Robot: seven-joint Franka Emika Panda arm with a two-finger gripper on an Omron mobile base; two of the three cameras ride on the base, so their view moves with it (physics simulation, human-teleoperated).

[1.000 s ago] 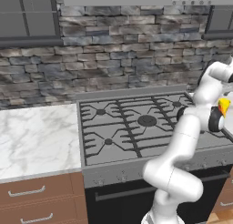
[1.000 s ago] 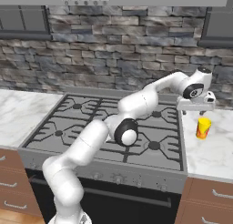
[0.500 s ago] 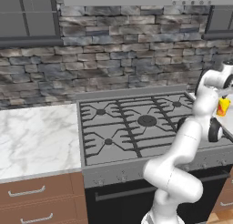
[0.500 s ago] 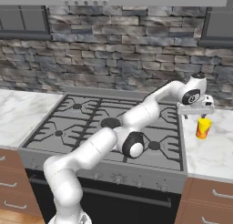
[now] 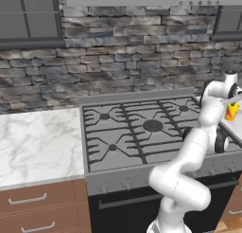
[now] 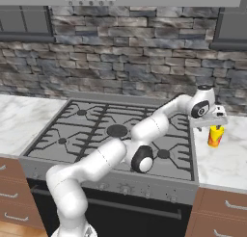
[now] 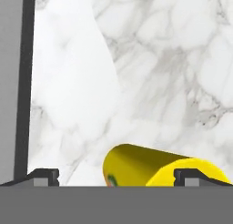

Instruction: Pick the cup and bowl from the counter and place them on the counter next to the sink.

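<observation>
The gripper (image 7: 116, 177), jaws wide, has moved down, above the cup (image 6: 215, 135); light, rigid, probably slippery, best pinched mid-wall.

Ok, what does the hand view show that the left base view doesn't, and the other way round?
Hand view alone: the gripper open, its fingertips either side of the cup. Left base view alone: the stovetop, the stone wall and the wooden drawers. Both share the yellow cup and the marble counter.
</observation>
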